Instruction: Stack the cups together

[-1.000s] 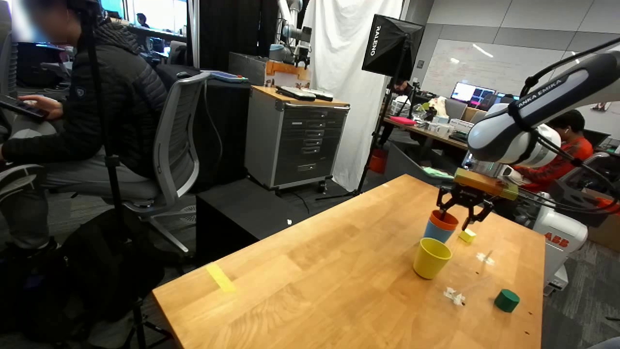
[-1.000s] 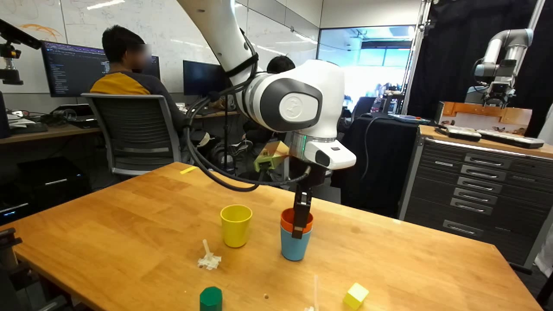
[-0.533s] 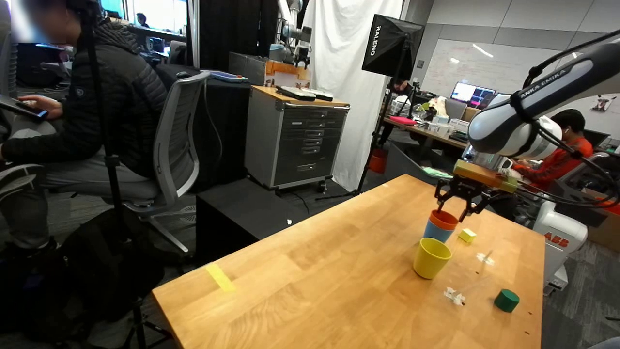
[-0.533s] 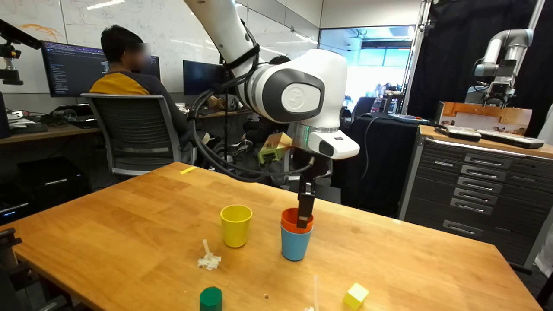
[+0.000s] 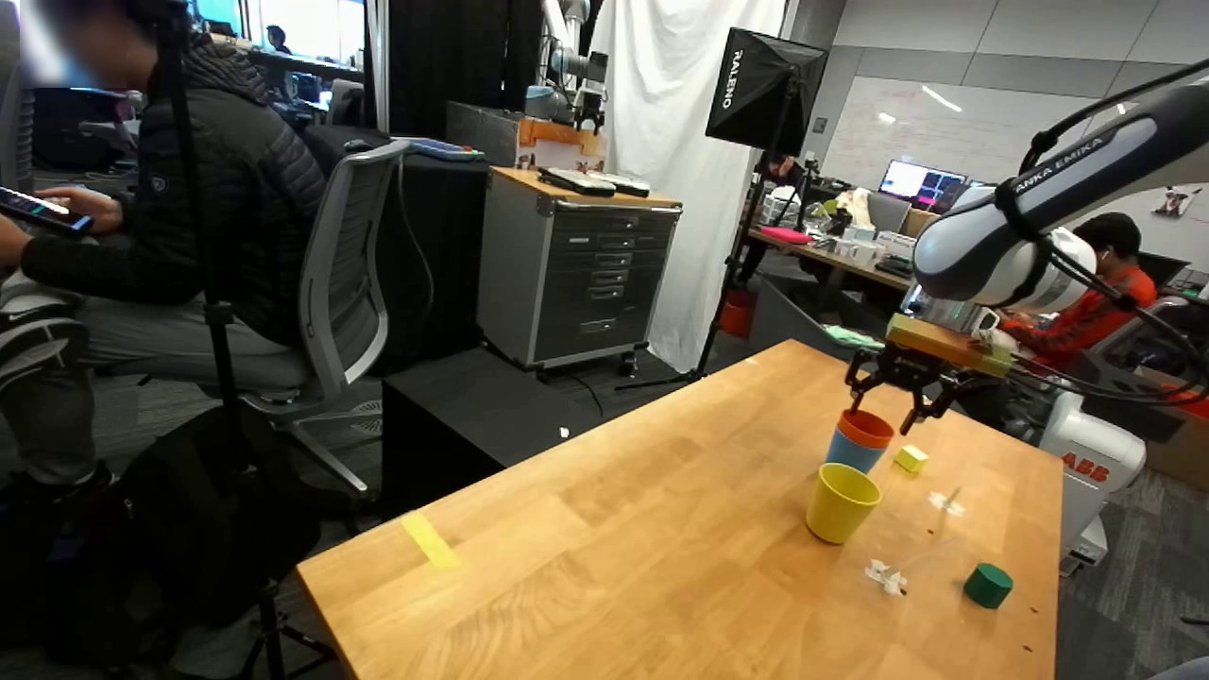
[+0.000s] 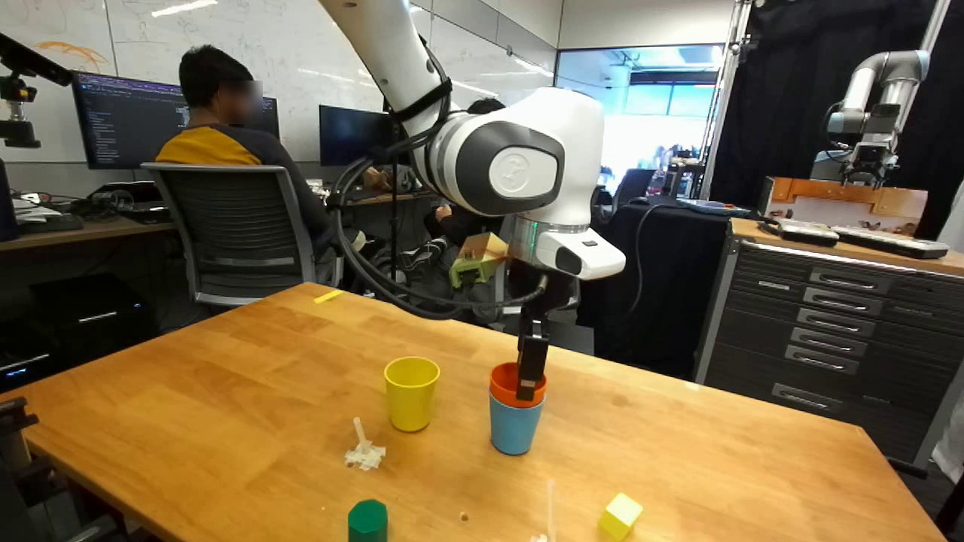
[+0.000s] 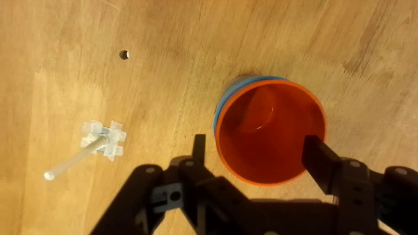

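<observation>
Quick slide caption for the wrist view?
Open black two-fingered gripper at a round orange plastic cup nested in a round blue plastic cup.

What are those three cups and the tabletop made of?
Orange-red cup: probably smooth, glossy plastic; the wrist view shows glints inside.
Blue cup: likely plastic too, with smooth, evenly coloured walls.
Yellow cup: again likely plastic, smooth and uniformly coloured; coated metal can't be ruled out.
Tabletop: probably varnished wood with a slight sheen; grain and joined strips show.

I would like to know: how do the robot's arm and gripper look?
The arm is white with dark grey panels, a pale round emblem, lettering "ANKA EMIKA" and black cables. The gripper is black, with two jointed fingers; a tan-and-green block is mounted above it.
</observation>
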